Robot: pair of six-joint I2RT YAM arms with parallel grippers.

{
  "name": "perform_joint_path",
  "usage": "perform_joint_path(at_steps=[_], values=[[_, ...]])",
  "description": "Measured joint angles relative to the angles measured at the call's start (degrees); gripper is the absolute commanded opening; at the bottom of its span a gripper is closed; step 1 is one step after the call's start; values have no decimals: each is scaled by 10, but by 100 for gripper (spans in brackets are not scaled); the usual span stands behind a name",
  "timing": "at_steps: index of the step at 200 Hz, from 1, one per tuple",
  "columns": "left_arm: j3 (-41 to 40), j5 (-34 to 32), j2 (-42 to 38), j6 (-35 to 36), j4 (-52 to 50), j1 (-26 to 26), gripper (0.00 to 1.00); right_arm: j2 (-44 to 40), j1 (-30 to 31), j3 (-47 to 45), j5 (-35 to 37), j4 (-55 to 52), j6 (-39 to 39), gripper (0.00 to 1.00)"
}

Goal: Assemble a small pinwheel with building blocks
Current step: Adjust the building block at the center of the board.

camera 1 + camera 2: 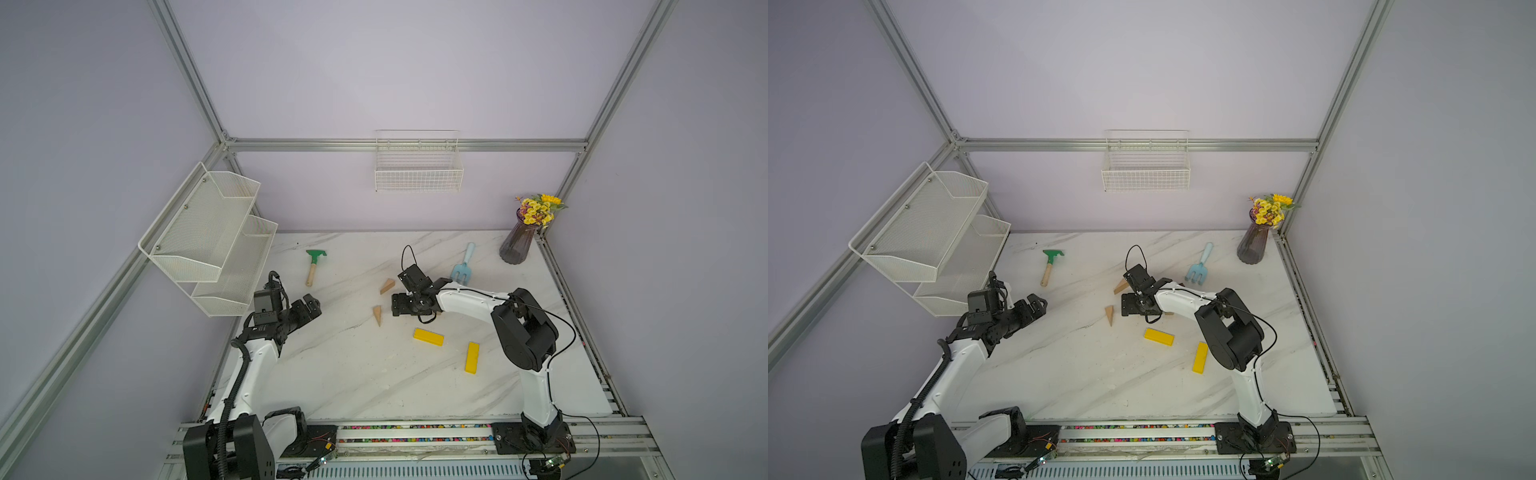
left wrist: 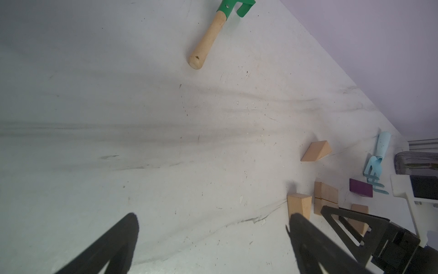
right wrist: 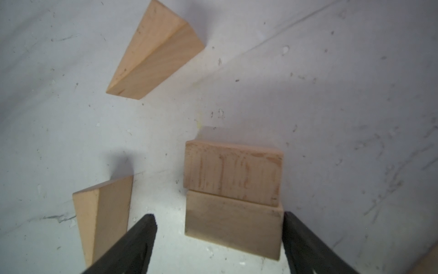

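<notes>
In the middle of both top views, the right arm [image 1: 469,301] bends down to the white bench [image 1: 353,374]. Its jaws stand wide around a wood block [image 3: 233,227]. One jaw is just beside the block and the other is apart from it, so they hold nothing. A second wood block [image 3: 233,174] lies against the first, touching it.

The building blocks are all loose. A wood wedge [image 1: 387,286] and a lower wood wedge [image 1: 377,314] lie just left of the right jaws. A yellow bar [image 1: 428,336] and another yellow bar [image 1: 472,357] lie lower right of the centre. A purple block [image 2: 360,188] sits close by the blue fork [image 1: 463,266].

At the left of the frame, the left arm [image 1: 259,361] hovers with wide, empty jaws. A green rake [image 1: 313,266] lies at the upper left of the bench.
</notes>
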Motion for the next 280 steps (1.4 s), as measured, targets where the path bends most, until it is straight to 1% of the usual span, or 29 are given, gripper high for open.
perform_joint_path(at_steps=[133, 193, 233, 245, 256, 268, 280], values=[[0, 1, 0, 0, 0, 0, 100, 3, 0, 2, 0, 4, 0, 85], [0, 2, 0, 0, 0, 0, 100, 2, 0, 2, 2, 3, -1, 87], [0, 2, 3, 1, -1, -2, 100, -31, -2, 2, 13, -11, -12, 89], [1, -1, 3, 7, -3, -14, 100, -55, -5, 2, 16, -14, -19, 89], [5, -7, 3, 22, -13, -36, 99, -80, -10, -1, 17, -14, -26, 89], [20, -22, 3, 49, -34, -72, 99, -115, -21, -14, 20, -13, -35, 89], [44, -38, 4, 94, -54, -120, 99, -151, -37, -33, 24, -11, -46, 89]])
